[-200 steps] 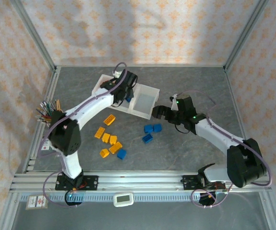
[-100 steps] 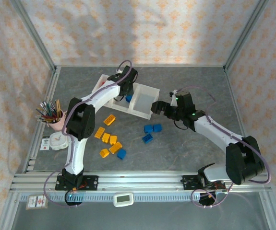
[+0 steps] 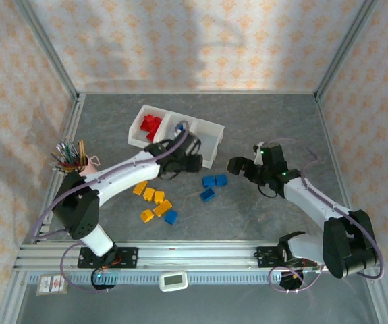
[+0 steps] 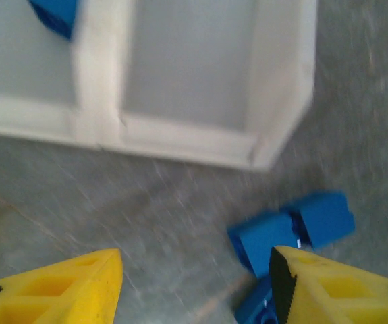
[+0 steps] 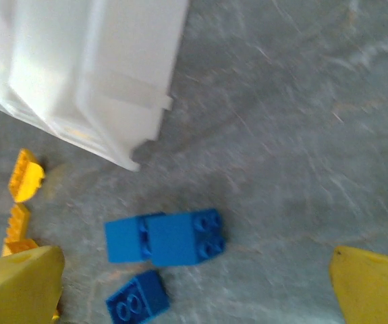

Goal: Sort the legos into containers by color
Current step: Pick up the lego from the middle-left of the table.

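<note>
left end effector: back from tray, open, empty | blue lego in middle bin | right end effector: open, empty | next: blue legos on tabletop

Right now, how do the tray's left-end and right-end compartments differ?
The left-end compartment holds red bricks; the right-end compartment shows no brick inside. The right-end compartment lies nearer the loose blue bricks than the left-end compartment does. Both are translucent-white rectangular bins, joined side by side.
</note>
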Available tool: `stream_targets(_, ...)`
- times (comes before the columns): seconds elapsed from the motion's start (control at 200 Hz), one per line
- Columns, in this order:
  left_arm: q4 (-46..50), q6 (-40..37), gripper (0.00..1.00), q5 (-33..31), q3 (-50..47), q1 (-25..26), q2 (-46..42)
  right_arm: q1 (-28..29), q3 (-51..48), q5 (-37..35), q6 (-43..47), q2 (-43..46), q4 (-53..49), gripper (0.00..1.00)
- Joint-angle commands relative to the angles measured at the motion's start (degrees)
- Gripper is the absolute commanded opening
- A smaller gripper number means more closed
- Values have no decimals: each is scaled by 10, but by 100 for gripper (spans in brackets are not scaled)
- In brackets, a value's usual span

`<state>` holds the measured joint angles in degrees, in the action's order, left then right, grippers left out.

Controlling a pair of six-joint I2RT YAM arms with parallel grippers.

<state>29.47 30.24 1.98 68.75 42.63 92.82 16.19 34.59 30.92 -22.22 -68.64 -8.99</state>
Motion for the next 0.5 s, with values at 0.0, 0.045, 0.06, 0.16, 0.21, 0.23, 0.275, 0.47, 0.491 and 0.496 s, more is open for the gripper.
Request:
stream_targets(0.0,-60,29,64,24,-46,33,-7,-11,-20,5,10,24,-5,100)
stream_targets(0.045,-86,30,66,32,-60,44,1,-17,-25,9,8,22,-1,100)
stream_targets(0.06,-91,30,66,32,-62,46,5,-18,-26,9,6,21,1,100)
stream_targets(0.16,-102,27,68,-14,-55,73,42,-26,-26,9,-4,12,2,100)
stream_targets(0.21,-103,16,69,-25,-45,88,63,-26,-25,12,-5,12,5,100)
stream_targets(0.23,-106,10,70,-23,-42,92,71,-26,-25,13,-5,12,5,100)
stream_targets(0.275,-111,4,71,-25,-38,98,84,-26,-24,12,-3,12,6,100)
stream_targets(0.47,-118,-9,73,-45,-31,108,125,-27,-28,6,-4,12,8,100)
stream_targets(0.491,-119,-8,73,-44,-31,108,129,-27,-29,6,-4,12,10,100)
stream_targets(0.496,-119,-8,73,-44,-31,108,130,-27,-29,6,-5,12,10,100)
